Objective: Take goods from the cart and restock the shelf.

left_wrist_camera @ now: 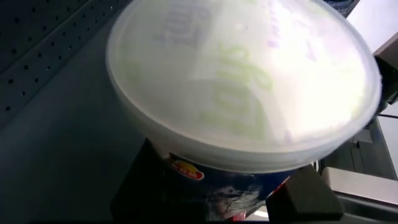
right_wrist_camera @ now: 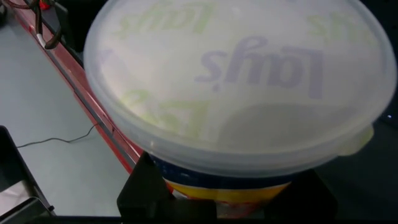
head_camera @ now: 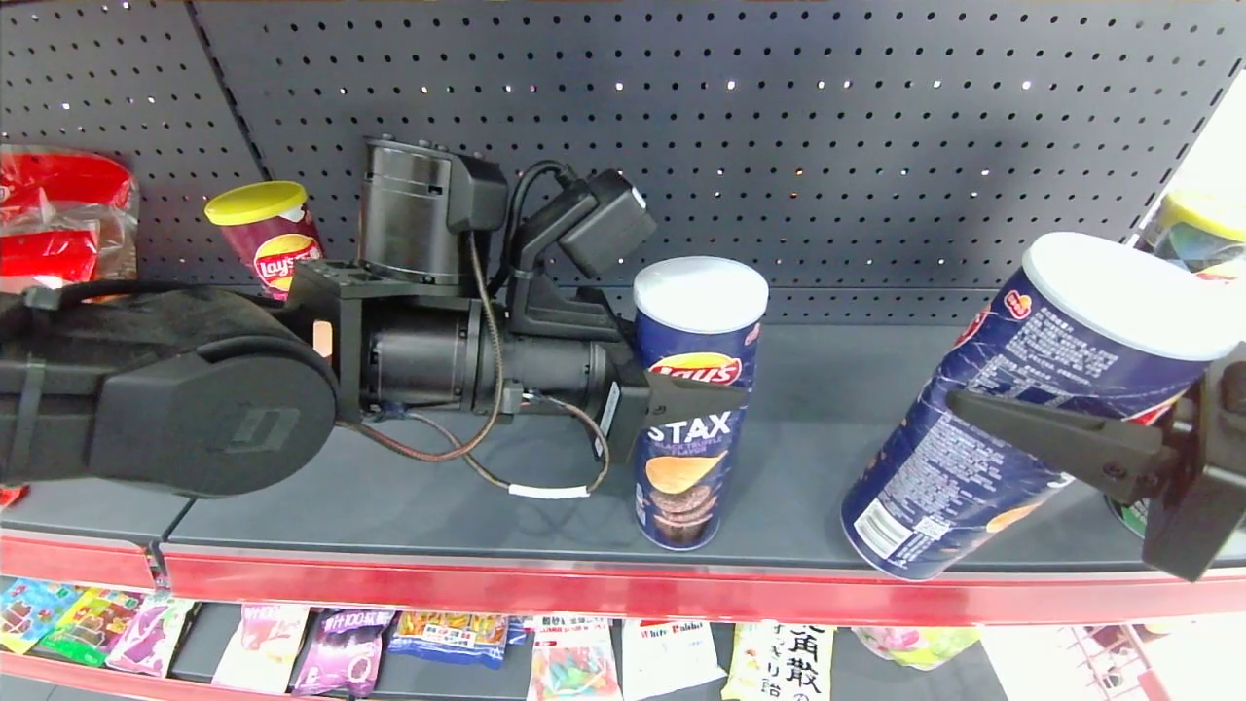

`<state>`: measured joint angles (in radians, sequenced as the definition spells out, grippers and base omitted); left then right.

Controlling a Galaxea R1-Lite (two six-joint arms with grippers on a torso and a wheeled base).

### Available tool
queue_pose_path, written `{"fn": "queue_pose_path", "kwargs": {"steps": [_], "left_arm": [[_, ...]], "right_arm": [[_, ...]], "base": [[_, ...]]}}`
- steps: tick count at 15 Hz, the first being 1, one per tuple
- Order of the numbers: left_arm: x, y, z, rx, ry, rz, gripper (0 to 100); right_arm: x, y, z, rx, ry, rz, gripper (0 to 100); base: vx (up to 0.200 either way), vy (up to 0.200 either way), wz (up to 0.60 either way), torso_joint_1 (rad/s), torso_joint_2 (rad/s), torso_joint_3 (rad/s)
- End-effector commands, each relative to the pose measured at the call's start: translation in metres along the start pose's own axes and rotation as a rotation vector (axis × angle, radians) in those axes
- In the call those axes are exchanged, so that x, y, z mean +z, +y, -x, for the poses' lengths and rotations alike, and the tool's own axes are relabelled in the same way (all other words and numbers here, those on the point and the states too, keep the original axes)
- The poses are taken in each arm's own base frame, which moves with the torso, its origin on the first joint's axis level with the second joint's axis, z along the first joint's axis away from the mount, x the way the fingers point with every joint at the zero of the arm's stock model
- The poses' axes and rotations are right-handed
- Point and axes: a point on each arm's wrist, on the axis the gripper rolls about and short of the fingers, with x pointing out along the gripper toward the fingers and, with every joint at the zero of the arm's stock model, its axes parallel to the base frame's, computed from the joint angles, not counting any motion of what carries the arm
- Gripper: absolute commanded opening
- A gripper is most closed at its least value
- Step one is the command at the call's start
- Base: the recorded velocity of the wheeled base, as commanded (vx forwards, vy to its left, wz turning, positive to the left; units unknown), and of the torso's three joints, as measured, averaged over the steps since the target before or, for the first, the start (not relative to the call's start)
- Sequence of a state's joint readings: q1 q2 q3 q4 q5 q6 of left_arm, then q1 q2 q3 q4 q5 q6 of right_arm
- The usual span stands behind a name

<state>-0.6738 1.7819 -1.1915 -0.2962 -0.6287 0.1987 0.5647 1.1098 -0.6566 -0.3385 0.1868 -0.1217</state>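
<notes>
A blue chip can with a white lid stands upright near the front edge of the grey shelf. My left gripper is shut on its middle, the arm lying across the shelf from the left. In the left wrist view the can's lid sits just above the dark fingers. A second blue can leans tilted at the shelf's right front, base by the red lip, with my right gripper shut on it. Its lid is close in the right wrist view.
A maroon can with a yellow lid stands at the back left by the pegboard wall, beside red packets. Another yellow-lidded can is at the far right. Shelf room lies open between the two blue cans. Snack bags hang below.
</notes>
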Motion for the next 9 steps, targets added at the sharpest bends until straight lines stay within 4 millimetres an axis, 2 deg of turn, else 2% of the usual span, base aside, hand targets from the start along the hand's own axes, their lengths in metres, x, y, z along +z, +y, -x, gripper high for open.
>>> {"fn": "queue_pose_path", "kwargs": {"steps": [1,8,9], "left_arm": [[-0.0004,-0.0035,0.003,-0.003,0.0,-0.001,0],[-0.0068,-0.0076,0.0013,-0.024,0.015,0.005,0],[-0.0097,-0.0081,0.0012,-0.026,0.022,0.004,100]], "right_arm": [[-0.0005,0.0001,-0.001,0.002,0.003,0.001,0],[0.0035,-0.0013,-0.006,0.002,0.0,0.003,0],[0.0033,-0.0014,-0.0064,0.002,0.002,0.002,0]], "base": [[0.0,0.0,0.0,0.0,0.0,0.0],[0.0,0.0,0.0,0.0,0.0,0.0],[0.0,0.0,0.0,0.0,0.0,0.0]]}}
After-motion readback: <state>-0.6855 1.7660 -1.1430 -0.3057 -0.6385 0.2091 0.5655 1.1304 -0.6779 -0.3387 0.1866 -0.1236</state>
